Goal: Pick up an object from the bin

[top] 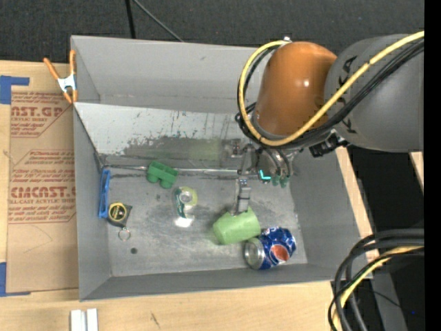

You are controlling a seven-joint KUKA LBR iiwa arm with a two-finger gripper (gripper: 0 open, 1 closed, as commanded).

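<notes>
Camera view showed the gripper (pixel 242 197) hanging just over the tipped green cup (pixel 236 227), placed to suit a straight drop; open or closed, I could not tell.

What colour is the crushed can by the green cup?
The can is blue with red and white; camera view.

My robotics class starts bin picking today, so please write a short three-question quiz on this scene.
1. In the grey metal bin, which thing lies nearest the gripper? A) pale green plastic cup on its side B) yellow and black tape measure C) dark green plastic block
2. True or false: the crushed blue and red drinks can rests against the view's left bin wall.
3. Fill in: the flat blue plastic bar lies along the view's ____ bin wall.
Key: 1 A; 2 false; 3 left.
</notes>
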